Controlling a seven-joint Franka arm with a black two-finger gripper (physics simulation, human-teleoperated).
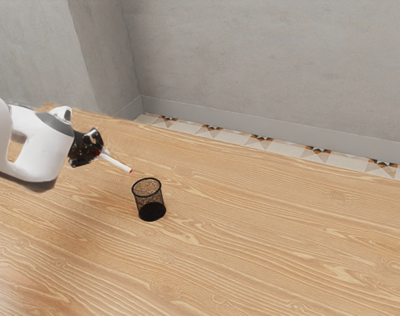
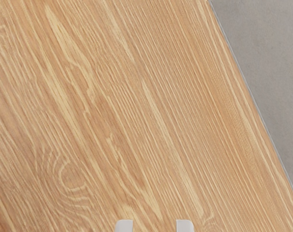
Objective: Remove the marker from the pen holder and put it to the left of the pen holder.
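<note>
Our black gripper (image 1: 98,147), glossy and angular at the end of the smooth white arm (image 1: 45,148), is pinching the marker (image 1: 116,162), a slim, pale cylinder with a dab of red at its free end. We have it lifted clear of the pen holder (image 1: 135,199), on the exterior view's left of it, slanting down so the red end points toward the rim. The holder stands upright on the table (image 1: 252,243), a round cup of dark see-through mesh with a thicker rim and a solid-looking black base. In the wrist view we see wood grain in long streaks and one swirling knot (rather like a thumbprint), and two pale, round-cornered shapes (image 2: 124,226) set apart near us. Matte grey wall (image 1: 265,59) rises beyond patterned tiles (image 1: 260,141).
</note>
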